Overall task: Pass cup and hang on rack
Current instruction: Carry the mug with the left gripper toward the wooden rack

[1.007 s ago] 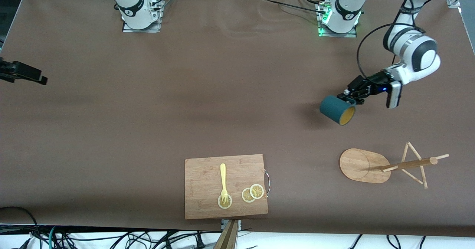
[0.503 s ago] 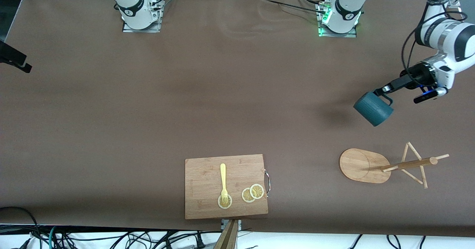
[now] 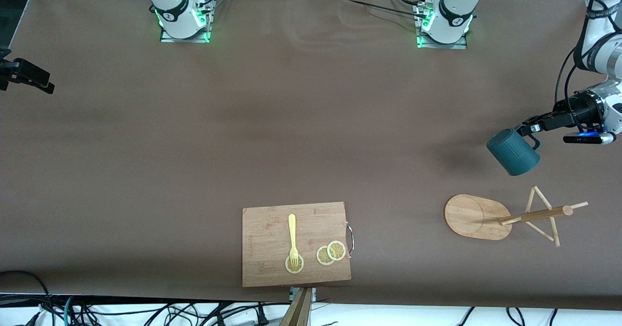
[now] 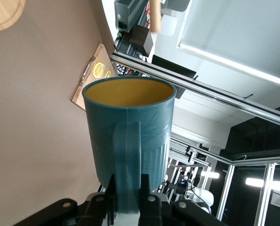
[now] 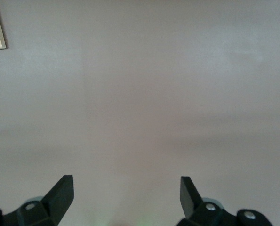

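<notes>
Cup [image 3: 513, 152] hung tilted in the air, clamped by its handle in the left gripper [image 3: 530, 128], over bare table [image 3: 311, 131] just short of the rack [image 3: 505, 215]. Rack stood upright, pegs up in the air. Best bet: turn the handle loop square to a peg, approach slow. Right gripper [image 5: 125, 195] waited w/ fingers apart near the table's edge.

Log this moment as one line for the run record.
left gripper: shut on dark teal mug by its handle, over table just short of bamboo mug tree | right gripper: open, waiting | mug not yet hung
</notes>
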### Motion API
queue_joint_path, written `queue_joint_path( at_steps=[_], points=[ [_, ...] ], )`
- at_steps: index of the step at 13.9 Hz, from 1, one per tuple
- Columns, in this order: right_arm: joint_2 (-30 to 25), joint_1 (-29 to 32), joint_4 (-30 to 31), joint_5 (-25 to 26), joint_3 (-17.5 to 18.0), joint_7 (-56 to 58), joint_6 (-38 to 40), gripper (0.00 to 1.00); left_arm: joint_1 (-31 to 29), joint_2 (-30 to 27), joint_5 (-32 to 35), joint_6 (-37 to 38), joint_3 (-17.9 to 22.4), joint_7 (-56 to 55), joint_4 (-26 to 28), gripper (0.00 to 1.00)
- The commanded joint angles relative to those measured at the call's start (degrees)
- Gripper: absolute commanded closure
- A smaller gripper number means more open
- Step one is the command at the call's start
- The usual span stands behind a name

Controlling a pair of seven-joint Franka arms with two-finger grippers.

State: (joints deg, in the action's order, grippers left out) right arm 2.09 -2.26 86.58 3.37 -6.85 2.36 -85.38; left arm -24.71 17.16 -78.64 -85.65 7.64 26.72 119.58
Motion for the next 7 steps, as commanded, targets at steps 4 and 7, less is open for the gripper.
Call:
queue_joint_path(
  at_steps=[4,7],
  points=[
    [0.5,0.8,-1.6,-0.6,0.8,-0.9,3.1,0.0,-4.0,11.9,1.5,6.5,-1.1,-10.6,-16.1,1.0],
    [1.2,0.8,-1.8,-0.5,0.9,-0.8,2.5,0.0,-6.0,14.8,1.0,6.6,-3.3,-11.4,-19.4,1.0]
  ],
)
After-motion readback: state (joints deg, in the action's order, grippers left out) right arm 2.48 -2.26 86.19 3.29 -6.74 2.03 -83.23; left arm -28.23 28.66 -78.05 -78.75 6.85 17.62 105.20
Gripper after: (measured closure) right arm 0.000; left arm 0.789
